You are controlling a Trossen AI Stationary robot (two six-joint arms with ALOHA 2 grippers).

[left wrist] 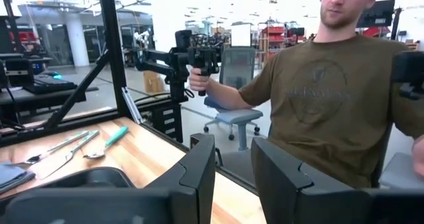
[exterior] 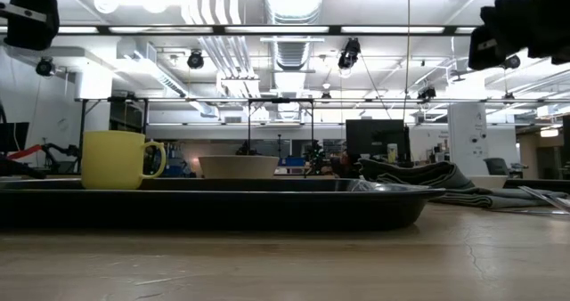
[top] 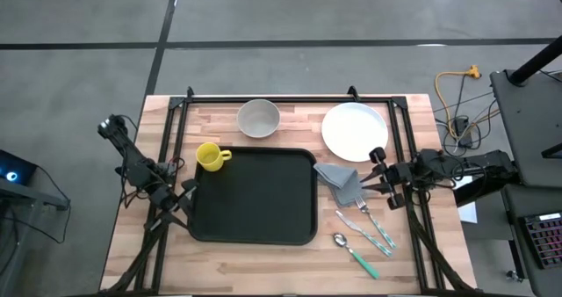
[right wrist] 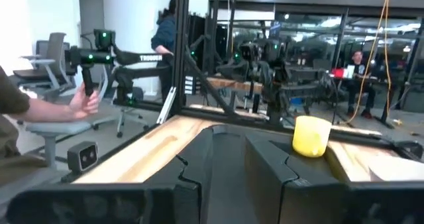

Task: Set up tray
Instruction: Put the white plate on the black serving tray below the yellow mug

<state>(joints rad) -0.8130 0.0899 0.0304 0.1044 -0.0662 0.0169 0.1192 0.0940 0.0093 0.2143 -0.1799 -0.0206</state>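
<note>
The left gripper (left wrist: 232,177) hovers off the left edge of the large black rectangular tray (top: 253,197), jaws slightly apart, holding nothing. The right gripper (right wrist: 228,168) waits right of the tray, jaws narrowly apart, empty.

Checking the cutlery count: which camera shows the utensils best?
The high view: fork, knife and spoon lie separately, right of the tray. Left wrist view shows them small and distant; low view only edge-on.

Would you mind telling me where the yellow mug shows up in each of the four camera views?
High view: yellow mug in the black tray's far-left corner.
Low view: the mug at left, behind the tray's rim.
Left wrist view: not in it.
Right wrist view: the mug right of centre, on the tray.
Shared landmark: the tray.
</note>
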